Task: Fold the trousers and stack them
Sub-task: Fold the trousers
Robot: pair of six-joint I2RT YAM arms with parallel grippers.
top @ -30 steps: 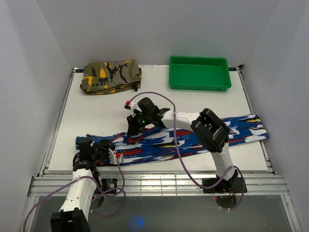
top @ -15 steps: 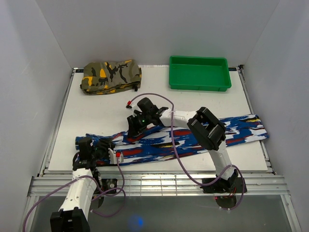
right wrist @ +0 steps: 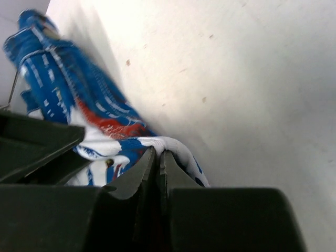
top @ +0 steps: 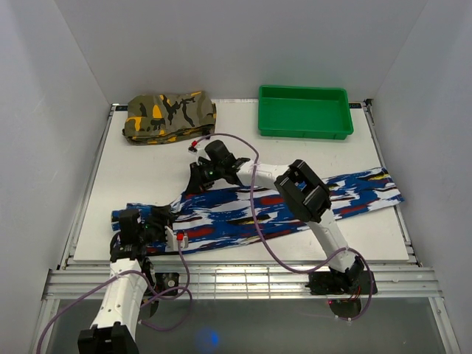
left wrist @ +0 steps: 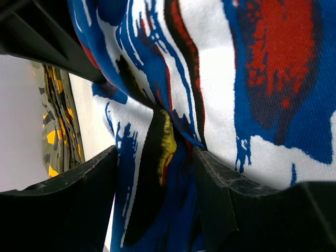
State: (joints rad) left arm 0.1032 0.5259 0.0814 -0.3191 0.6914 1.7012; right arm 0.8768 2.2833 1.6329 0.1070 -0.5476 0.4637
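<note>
The trousers [top: 243, 214], blue print with white, red and black streaks, lie stretched across the near half of the table from left to right. My left gripper [top: 151, 225] is at their left end, and in the left wrist view [left wrist: 155, 205] bunched fabric [left wrist: 262, 79] fills the gap between its fingers. My right gripper [top: 195, 179] is at the far edge of the trousers left of centre. In the right wrist view [right wrist: 159, 152] its fingers are closed on a white-and-blue fold of the trousers [right wrist: 105, 126], lifted just off the table.
An olive camouflage folded garment [top: 168, 116] lies at the far left; it also shows in the left wrist view [left wrist: 55, 126]. A green tray [top: 304, 133] stands at the far right. The white table [top: 140, 177] shows bare between the garment and the trousers.
My right gripper has moved toward the far left, dragging the trousers' edge with it. The cloth has spread wider and its right end has slid left. The left gripper has barely moved.
</note>
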